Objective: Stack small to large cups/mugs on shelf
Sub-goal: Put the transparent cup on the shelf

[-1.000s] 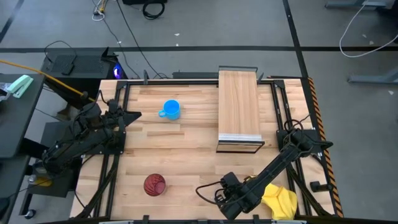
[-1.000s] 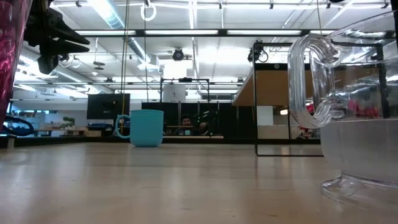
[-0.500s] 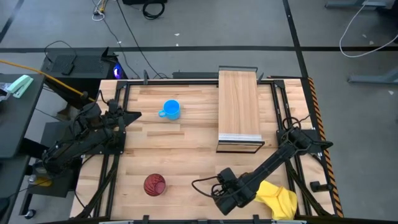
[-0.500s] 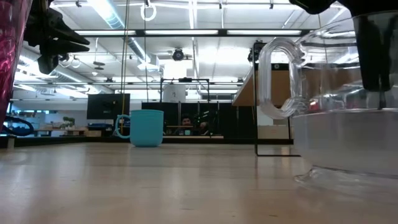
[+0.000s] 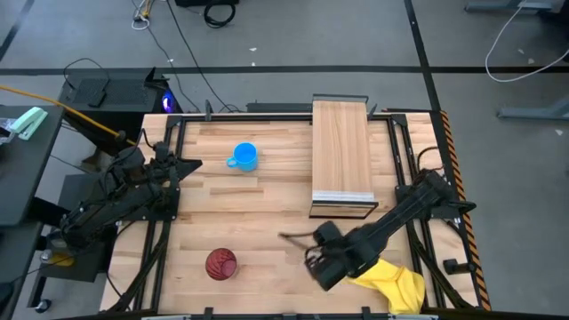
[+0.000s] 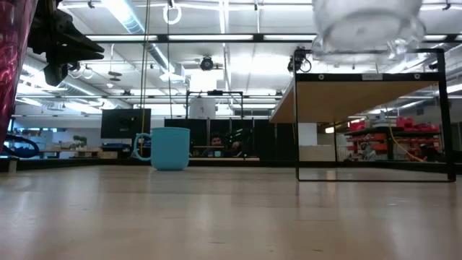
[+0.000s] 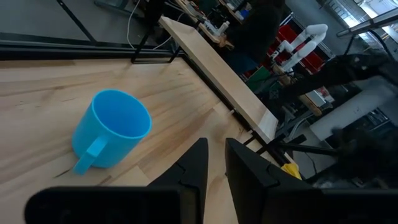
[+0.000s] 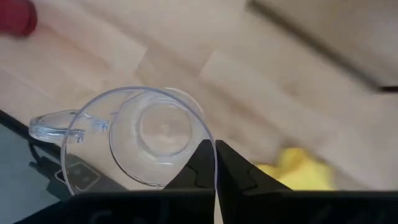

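Note:
A small clear cup with a handle point(image 8: 140, 137) hangs from my right gripper point(image 8: 216, 163), which is shut on it. In the low view its base point(image 6: 368, 25) is high above the tabletop. My right gripper point(image 5: 318, 252) is near the table's front, just before the shelf point(image 5: 341, 151). The blue mug point(image 5: 243, 156) stands upright at the far middle. The dark red tumbler point(image 5: 220, 264) stands at the near left. My left gripper point(image 5: 194, 164) waits at the table's left, slightly open and empty, pointing toward the blue mug point(image 7: 115, 127). My right gripper pinches the clear cup's wall at the rim point(image 8: 211, 146), one finger inside the cup and one outside, on the side opposite the handle point(image 8: 53, 127). The fingers come from above, pointing down. The cup hangs upright, mouth up, lifted clear of the table.
A yellow cloth point(image 5: 396, 284) lies crumpled at the near right corner, beside my right arm. The shelf point(image 6: 361, 90) stands raised on a dark frame at the far right. Bare tabletop lies between the blue mug point(image 6: 170, 148) and the red tumbler point(image 6: 11, 65).
My right gripper has gone up and a little toward the table's far edge, keeping hold of the clear cup. The cup has been lifted off the tabletop and now hangs well clear of it, still upright.

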